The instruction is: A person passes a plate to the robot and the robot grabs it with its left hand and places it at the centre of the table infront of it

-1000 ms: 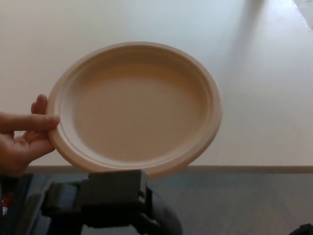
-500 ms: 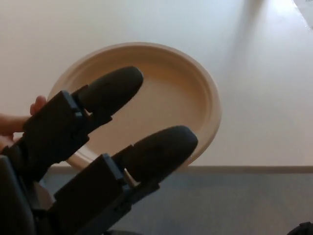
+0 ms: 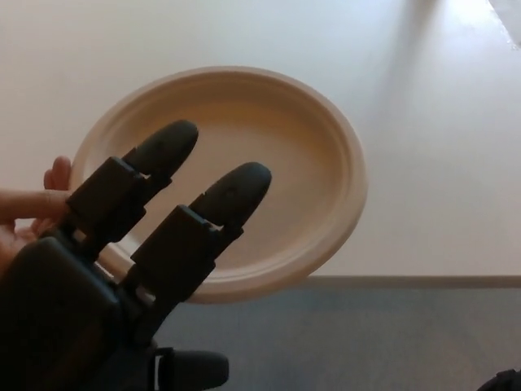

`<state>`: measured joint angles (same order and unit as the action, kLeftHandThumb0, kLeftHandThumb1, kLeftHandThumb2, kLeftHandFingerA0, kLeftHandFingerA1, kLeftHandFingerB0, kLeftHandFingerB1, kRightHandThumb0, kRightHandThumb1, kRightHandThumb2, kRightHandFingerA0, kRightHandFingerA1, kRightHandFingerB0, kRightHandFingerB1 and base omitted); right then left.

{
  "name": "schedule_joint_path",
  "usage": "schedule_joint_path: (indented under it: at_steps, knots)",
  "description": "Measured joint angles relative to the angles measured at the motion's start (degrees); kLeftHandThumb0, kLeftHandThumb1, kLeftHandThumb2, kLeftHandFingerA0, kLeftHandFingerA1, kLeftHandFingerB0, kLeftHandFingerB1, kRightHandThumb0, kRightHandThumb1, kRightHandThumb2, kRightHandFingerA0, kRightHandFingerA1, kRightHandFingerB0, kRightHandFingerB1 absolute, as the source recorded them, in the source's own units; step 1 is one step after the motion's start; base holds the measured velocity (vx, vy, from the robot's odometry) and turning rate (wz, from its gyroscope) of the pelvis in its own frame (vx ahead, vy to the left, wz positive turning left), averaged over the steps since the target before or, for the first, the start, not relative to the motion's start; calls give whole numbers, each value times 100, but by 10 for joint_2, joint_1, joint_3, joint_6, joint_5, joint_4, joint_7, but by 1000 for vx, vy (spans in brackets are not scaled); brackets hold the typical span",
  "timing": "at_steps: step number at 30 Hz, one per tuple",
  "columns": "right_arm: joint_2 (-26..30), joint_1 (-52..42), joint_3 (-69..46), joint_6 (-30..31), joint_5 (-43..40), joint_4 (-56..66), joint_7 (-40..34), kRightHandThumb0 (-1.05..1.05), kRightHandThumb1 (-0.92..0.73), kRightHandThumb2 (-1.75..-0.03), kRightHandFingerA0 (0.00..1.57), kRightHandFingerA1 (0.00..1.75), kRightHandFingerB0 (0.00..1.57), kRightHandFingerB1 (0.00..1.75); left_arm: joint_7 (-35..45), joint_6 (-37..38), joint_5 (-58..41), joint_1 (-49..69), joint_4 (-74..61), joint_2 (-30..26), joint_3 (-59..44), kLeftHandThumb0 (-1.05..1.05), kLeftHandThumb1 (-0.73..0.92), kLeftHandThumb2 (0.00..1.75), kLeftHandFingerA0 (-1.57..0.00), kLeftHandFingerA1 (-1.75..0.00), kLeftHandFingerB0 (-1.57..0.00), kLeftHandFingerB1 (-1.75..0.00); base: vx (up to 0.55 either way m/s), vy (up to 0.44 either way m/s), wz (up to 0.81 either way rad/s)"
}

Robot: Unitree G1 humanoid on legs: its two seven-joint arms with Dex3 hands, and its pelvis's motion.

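Observation:
A beige paper plate (image 3: pixel 285 163) is held tilted above the white table (image 3: pixel 440 163) by a person's hand (image 3: pixel 24 212), which pinches its left rim. My left hand (image 3: pixel 122 269) rises from the lower left, open. Its two fingers (image 3: pixel 236 191) reach over the plate's near-left part, and the thumb (image 3: pixel 191 371) sits well below the plate's front rim. I cannot tell whether the fingers touch the plate. A small dark piece at the bottom right corner (image 3: pixel 506 381) may be my right hand, but too little shows.
The table's front edge (image 3: pixel 407 279) runs across the picture just under the plate. Grey floor (image 3: pixel 366 342) lies below it. A pale object (image 3: pixel 509 16) pokes in at the top right corner.
My left hand came up from below the plate and now has its fingers over it, drawn closer together than half a second ago. The plate stayed nearly in place, shifting slightly left.

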<state>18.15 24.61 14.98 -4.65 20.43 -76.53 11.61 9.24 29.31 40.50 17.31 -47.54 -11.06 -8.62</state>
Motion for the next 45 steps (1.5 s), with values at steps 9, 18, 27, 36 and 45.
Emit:
schedule_joint_path:
  at_steps: [9, 18, 27, 36, 45]
  knots:
    - [2, -2, 0, 2, 0, -2, 3, -63, -78, -62, 46, 59, 39, 47, 19, -43, 80, -31, 53, -2, 16, -86, 57, 59, -2, -27, 0, -28, 0, 0, 0]
    - [2, -1, 3, 1, 3, -1, 2, -67, -77, -64, 53, 61, 42, 49, -25, -72, 166, -156, 180, -7, 51, -34, 36, 92, 0, -47, -2, -50, 0, 0, 0]
    - [2, 4, -3, 1, 3, 2, -6, -67, -79, -64, 51, 59, 41, 48, -101, -105, 244, -260, 281, -11, 100, -22, 56, 63, -96, -52, -45, -39, 0, 0, 0]
    - [2, 10, -1, -1, 4, 4, -20, -70, -79, -65, 56, 62, 44, 50, -187, -112, 269, -319, 363, -27, 152, -27, 55, 59, -94, -153, -83, -62, 0, 0, 0]
    - [2, 16, -2, -5, 6, 5, -27, -68, -80, -64, 56, 60, 47, 50, -245, -123, 280, -318, 381, -47, 182, -27, 55, 60, -94, -155, -82, -59, 0, 0, 0]
